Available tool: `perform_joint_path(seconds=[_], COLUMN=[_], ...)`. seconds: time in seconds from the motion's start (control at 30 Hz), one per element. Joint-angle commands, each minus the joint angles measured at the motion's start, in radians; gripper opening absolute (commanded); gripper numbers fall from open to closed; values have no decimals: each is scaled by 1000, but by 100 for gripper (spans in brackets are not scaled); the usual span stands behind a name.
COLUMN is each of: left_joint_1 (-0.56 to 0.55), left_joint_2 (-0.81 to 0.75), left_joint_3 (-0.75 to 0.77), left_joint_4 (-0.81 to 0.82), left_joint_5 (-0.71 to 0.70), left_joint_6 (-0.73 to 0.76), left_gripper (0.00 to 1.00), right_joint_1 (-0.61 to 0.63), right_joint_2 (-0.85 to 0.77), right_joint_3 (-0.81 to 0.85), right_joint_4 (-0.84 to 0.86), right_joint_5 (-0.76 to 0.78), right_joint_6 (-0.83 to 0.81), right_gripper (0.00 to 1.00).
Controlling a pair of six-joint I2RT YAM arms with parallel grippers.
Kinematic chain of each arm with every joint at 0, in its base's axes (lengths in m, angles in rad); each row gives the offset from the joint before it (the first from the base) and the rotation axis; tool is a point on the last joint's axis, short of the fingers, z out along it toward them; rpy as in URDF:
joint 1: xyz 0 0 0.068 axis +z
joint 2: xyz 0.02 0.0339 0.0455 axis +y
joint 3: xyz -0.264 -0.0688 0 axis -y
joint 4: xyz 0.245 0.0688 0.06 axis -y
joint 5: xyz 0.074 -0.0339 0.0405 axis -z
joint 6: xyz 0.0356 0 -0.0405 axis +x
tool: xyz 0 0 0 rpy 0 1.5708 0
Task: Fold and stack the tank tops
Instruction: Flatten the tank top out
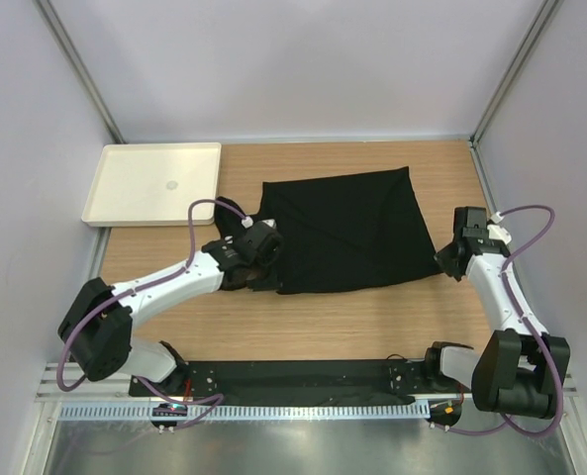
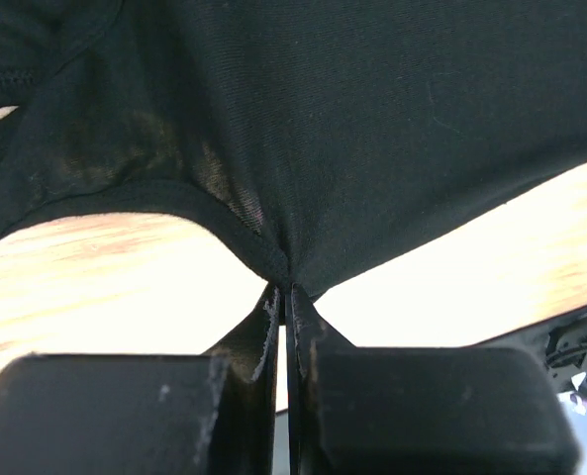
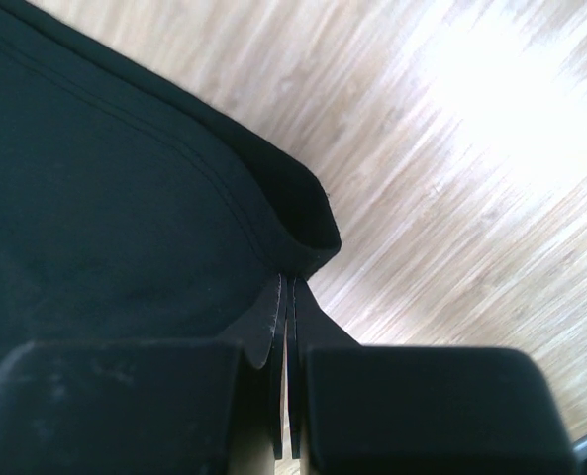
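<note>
**Top external view.** The black tank top lies spread on the wooden table, roughly in the middle. Its long axis runs left to right, with the strap end toward the left arm and the straight hem toward the right arm. The left gripper sits on the near-left edge of the cloth, by the straps. The right gripper sits at the near-right corner. The garment is stretched between the two, and its body spreads away from both toward the far side of the table. A white tray stands apart at the far left corner, touching nothing.

**Left wrist view.** The left gripper is pinched tight on a curved, seamed edge of the tank top, probably an armhole. No gap is visible between the fingers. The fabric fans up and away from the fingertips, and the bare table shows below it on either side.

**Right wrist view.** The right gripper is likewise clamped on the stitched hem corner of the tank top. The cloth spreads out to its left, and the table lies open to its right.

Each arm holds its own end, so neither is nearer. With the cloth lying beyond both grips, the likely fold carries this near edge up and over toward the far edge, both grippers travelling together.
</note>
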Motion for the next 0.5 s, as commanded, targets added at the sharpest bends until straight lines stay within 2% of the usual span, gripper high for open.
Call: perform_joint_path(seconds=[0.0, 0.3, 0.47], left_joint_1=[-1, 1, 51], left_joint_2=[17, 66, 92], left_joint_3=[73, 32, 82], left_joint_4=[-66, 8, 13], left_joint_5=[32, 75, 67], left_joint_6=[43, 35, 66], left_gripper=[2, 2, 1], right_joint_1=[-4, -2, -2], right_joint_2=[-33, -1, 56], right_joint_3=[69, 10, 62], right_joint_4=[-36, 13, 47], right_joint_5=[3, -3, 5], right_joint_6=[-18, -5, 17], right_gripper=[1, 1, 1])
